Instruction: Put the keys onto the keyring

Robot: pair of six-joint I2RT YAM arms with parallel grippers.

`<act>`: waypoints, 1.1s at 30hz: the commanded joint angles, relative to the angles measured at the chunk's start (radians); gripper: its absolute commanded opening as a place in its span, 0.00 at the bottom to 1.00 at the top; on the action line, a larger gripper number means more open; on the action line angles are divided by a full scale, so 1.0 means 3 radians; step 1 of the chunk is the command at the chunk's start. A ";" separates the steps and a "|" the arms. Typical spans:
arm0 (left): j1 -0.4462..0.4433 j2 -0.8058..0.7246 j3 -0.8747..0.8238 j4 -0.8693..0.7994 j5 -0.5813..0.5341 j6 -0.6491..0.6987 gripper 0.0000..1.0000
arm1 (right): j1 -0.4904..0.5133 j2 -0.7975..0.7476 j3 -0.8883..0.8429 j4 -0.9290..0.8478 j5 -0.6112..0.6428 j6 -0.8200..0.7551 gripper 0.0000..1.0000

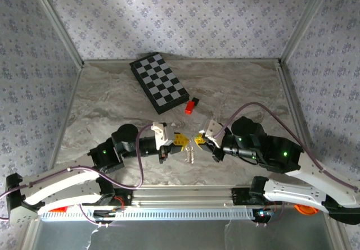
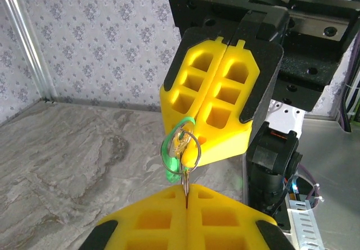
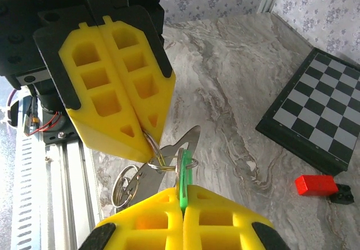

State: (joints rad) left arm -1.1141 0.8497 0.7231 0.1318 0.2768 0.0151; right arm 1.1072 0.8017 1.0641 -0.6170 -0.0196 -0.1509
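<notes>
My two grippers meet tip to tip above the table's near middle. The left gripper [image 1: 179, 140] [image 2: 187, 189] is shut on the thin wire of the silvery keyring [image 2: 180, 147]. The right gripper [image 1: 200, 140] [image 3: 183, 191] is shut on the key [image 3: 183, 174], gripping its green plastic head edge-on. A small ring of the keyring [image 3: 163, 163] runs from the left gripper's fingertips [image 3: 147, 139] to the key's head and loops round it. A flat metal tag [image 3: 169, 157] and a second ring [image 3: 125, 185] hang below. The key's blade is hidden.
A black-and-white checkerboard [image 1: 159, 82] [image 3: 318, 118] lies at the back of the marble table [image 1: 236, 87]. A red-and-black block [image 1: 192, 106] [image 3: 318, 185] sits just in front of it. An aluminium rail [image 1: 185, 196] runs along the near edge. Patterned walls close in three sides.
</notes>
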 commanded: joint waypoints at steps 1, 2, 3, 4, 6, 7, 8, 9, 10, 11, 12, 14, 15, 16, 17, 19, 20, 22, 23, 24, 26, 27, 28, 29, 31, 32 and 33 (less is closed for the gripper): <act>0.0017 -0.0056 -0.0028 -0.0061 -0.0034 -0.0049 0.00 | 0.0000 -0.0018 0.0208 -0.0053 0.0282 -0.0016 0.00; 0.0017 -0.0056 -0.0036 -0.0058 -0.0063 -0.0062 0.00 | 0.0001 0.0006 0.0231 -0.0110 0.0318 -0.0009 0.00; 0.0017 -0.0058 -0.0049 -0.0056 -0.0100 -0.0078 0.00 | 0.0001 0.0019 0.0251 -0.0147 0.0339 -0.0001 0.00; 0.0017 -0.0056 -0.0059 -0.0051 -0.0130 -0.0094 0.00 | -0.0002 0.0026 0.0257 -0.0174 0.0351 0.0009 0.00; 0.0020 -0.0069 -0.0083 -0.0041 -0.0193 -0.0115 0.03 | -0.0004 0.0047 0.0252 -0.0241 0.0354 0.0074 0.00; 0.0022 -0.0074 -0.0089 -0.0041 -0.0208 -0.0122 0.05 | -0.0004 0.0058 0.0252 -0.0274 0.0362 0.0094 0.00; 0.0022 -0.0082 -0.0103 -0.0035 -0.0231 -0.0128 0.08 | -0.0004 0.0082 0.0252 -0.0317 0.0385 0.0113 0.00; 0.0023 -0.0099 -0.0116 -0.0039 -0.0242 -0.0140 0.12 | -0.0009 0.0100 0.0257 -0.0355 0.0405 0.0119 0.00; 0.0022 -0.0110 -0.0118 -0.0044 -0.0256 -0.0144 0.14 | -0.0009 0.0118 0.0257 -0.0387 0.0419 0.0126 0.00; 0.0022 -0.0128 -0.0124 -0.0050 -0.0269 -0.0147 0.17 | -0.0014 0.0133 0.0257 -0.0426 0.0422 0.0134 0.00; 0.0025 -0.0141 -0.0139 -0.0051 -0.0281 -0.0148 0.19 | -0.0014 0.0144 0.0258 -0.0445 0.0419 0.0141 0.00; 0.0027 -0.0177 -0.0154 -0.0046 -0.0301 -0.0158 0.23 | -0.0024 0.0168 0.0262 -0.0475 0.0413 0.0152 0.00; 0.0027 -0.0192 -0.0168 -0.0046 -0.0316 -0.0160 0.25 | -0.0029 0.0189 0.0275 -0.0503 0.0421 0.0155 0.00; 0.0027 -0.0207 -0.0181 -0.0046 -0.0326 -0.0163 0.26 | -0.0033 0.0209 0.0289 -0.0534 0.0425 0.0159 0.00; 0.0031 -0.0217 -0.0193 -0.0046 -0.0334 -0.0166 0.27 | -0.0037 0.0238 0.0299 -0.0567 0.0435 0.0160 0.00; 0.0032 -0.0237 -0.0225 -0.0032 -0.0345 -0.0181 0.30 | -0.0052 0.0297 0.0345 -0.0647 0.0456 0.0166 0.00; 0.0032 -0.0248 -0.0236 -0.0025 -0.0349 -0.0183 0.33 | -0.0059 0.0337 0.0373 -0.0700 0.0481 0.0174 0.00; 0.0035 -0.0274 -0.0266 -0.0018 -0.0357 -0.0188 0.37 | -0.0075 0.0409 0.0399 -0.0767 0.0526 0.0173 0.00; 0.0035 -0.0293 -0.0278 -0.0015 -0.0362 -0.0192 0.39 | -0.0087 0.0450 0.0396 -0.0798 0.0545 0.0173 0.00; 0.0037 -0.0305 -0.0291 -0.0015 -0.0363 -0.0192 0.41 | -0.0092 0.0496 0.0400 -0.0833 0.0572 0.0171 0.00; 0.0037 -0.0339 -0.0318 -0.0015 -0.0368 -0.0192 0.45 | -0.0105 0.0594 0.0541 -0.0909 0.0631 0.0173 0.00; 0.0037 -0.0356 -0.0332 -0.0020 -0.0374 -0.0191 0.48 | -0.0112 0.0645 0.0565 -0.0944 0.0653 0.0166 0.00; 0.0040 -0.0372 -0.0342 -0.0030 -0.0382 -0.0192 0.50 | -0.0129 0.0689 0.0582 -0.0971 0.0654 0.0163 0.00; 0.0037 -0.0391 -0.0349 -0.0048 -0.0394 -0.0193 0.53 | -0.0139 0.0742 0.0603 -0.0996 0.0629 0.0159 0.00; 0.0037 -0.0433 -0.0370 -0.0078 -0.0427 -0.0195 0.62 | -0.0157 0.0849 0.0647 -0.1039 0.0568 0.0150 0.00; 0.0037 -0.0461 -0.0391 -0.0099 -0.0457 -0.0199 0.70 | -0.0158 0.0909 0.0679 -0.1072 0.0563 0.0149 0.00; 0.0037 -0.0504 -0.0418 -0.0119 -0.0484 -0.0220 0.81 | -0.0167 0.0981 0.0711 -0.1109 0.0567 0.0131 0.00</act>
State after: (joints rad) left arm -1.1061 0.7307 0.6109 0.1032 0.1593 -0.0452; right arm 1.0637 1.0618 1.2289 -0.8997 0.1429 -0.1169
